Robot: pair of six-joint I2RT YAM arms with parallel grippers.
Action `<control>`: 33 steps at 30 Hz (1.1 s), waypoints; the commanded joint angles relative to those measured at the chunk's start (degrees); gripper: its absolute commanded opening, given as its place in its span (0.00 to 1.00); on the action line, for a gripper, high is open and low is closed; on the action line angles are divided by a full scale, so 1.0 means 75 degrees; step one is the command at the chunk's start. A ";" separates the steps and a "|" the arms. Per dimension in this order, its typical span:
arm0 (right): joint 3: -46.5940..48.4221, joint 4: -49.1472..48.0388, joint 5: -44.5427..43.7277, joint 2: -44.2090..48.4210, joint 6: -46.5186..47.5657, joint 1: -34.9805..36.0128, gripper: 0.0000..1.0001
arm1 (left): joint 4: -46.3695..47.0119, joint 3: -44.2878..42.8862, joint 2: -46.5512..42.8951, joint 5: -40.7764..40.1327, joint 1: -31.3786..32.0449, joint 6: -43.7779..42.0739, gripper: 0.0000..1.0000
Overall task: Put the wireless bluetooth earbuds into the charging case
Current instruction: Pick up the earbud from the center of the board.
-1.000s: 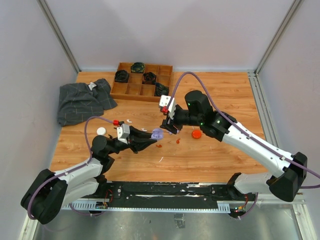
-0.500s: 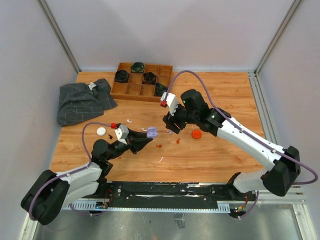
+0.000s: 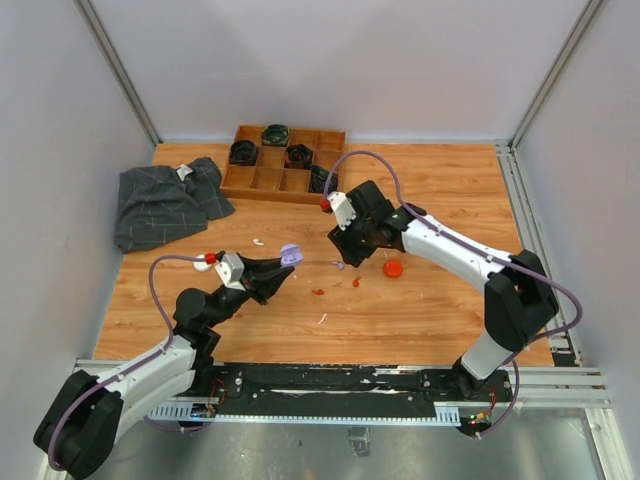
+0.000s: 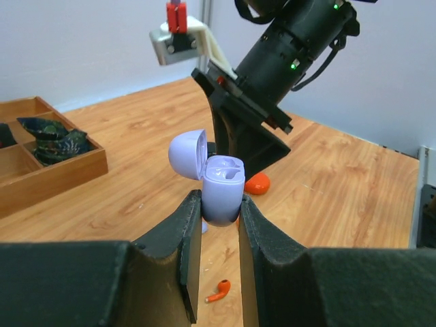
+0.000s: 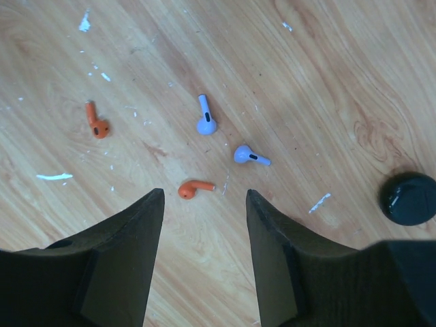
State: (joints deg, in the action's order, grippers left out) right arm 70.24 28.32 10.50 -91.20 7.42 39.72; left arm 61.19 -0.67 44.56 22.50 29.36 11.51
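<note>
L arm: left gripper (image 4: 216, 208) clamped on the lilac charging case (image 4: 221, 191), held off the wooden table (image 3: 450, 320) w/ lid flipped back and bud wells facing up. The case is a smooth glossy plastic puck w/ rounded edges.

R arm: right gripper (image 5: 203, 197) has its jaws apart w/ nothing between, pointing down over the table. It's the nearer arm to the loose buds by far.

Key relation, from the R wrist view: both lilac buds lie on the table just ahead of the fingertips. We see the lilac earbud (image 5: 248, 156) w/ its stem running roughly along the jaws' closing line. The second lilac earbud (image 5: 205, 119) is farther out, stem roughly across that line, so we judge it the easier pinch.

Watch out: an orange earbud (image 5: 193, 189) sits nearly in the gap, so it's prob. the wrong colour for this case. Another orange earbud (image 5: 97, 122) lies off to the left, and a black round case (image 5: 407, 198) off to the right.

All buds are tiny, slick and bulb-headed, so we expect they could slip.
</note>
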 commanded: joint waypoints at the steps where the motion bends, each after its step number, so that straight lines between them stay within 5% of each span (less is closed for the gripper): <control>1: 0.0463 0.0127 -0.0321 -0.0623 -0.0187 -0.0058 0.52 | -0.0017 0.0317 0.0041 -0.0323 -0.0060 -0.0281 0.00; 33: 0.1164 -0.0241 -0.1011 -0.2723 0.0296 0.0391 0.51 | 0.0069 0.0300 0.0046 -0.0651 -0.0060 -0.0216 0.00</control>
State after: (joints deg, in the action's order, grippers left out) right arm 77.19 25.54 5.26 -109.84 7.99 42.11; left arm 59.66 -0.54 45.69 18.46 29.36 10.35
